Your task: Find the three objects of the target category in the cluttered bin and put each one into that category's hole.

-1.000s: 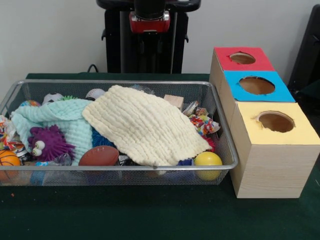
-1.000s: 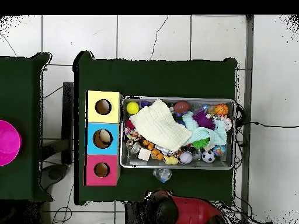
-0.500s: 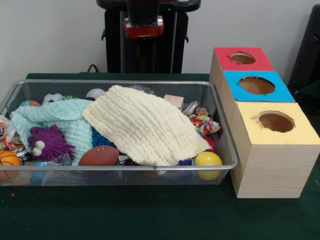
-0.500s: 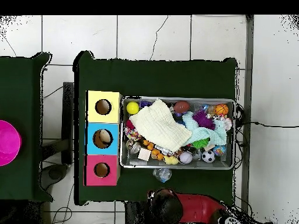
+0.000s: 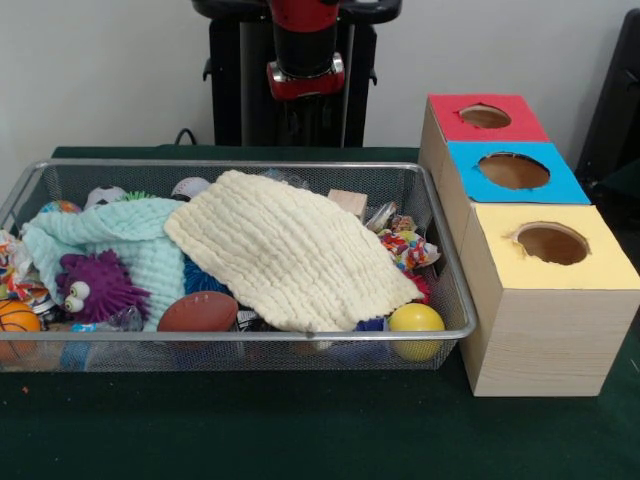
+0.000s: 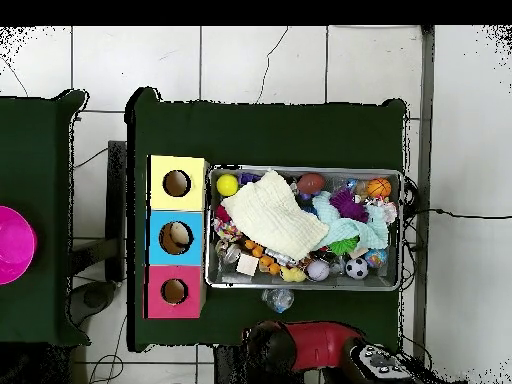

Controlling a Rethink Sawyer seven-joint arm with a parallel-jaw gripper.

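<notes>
The bin is a wire mesh basket full of toys, also in the overhead view. A cream cloth and a mint cloth cover much of it. One see-through wrinkly plastic lump lies on the table outside the bin, on the robot's side. Another plastic lump peeks out by a wooden block. A bit of plastic shows beside the purple spiky toy. The red and black arm shows, drawn back above the table's far edge. Its dark gripper shows too.
Three wooden boxes stand in a row beside the bin, with red, blue and yellow holed tops. A yellow ball, a brown football and a small basketball lie along the bin's front. A pink dish sits on a side table.
The arm's red section has swung sideways and come lower in the front view. In the overhead view the arm has turned toward the bottom right. Nothing in the bin has moved.
</notes>
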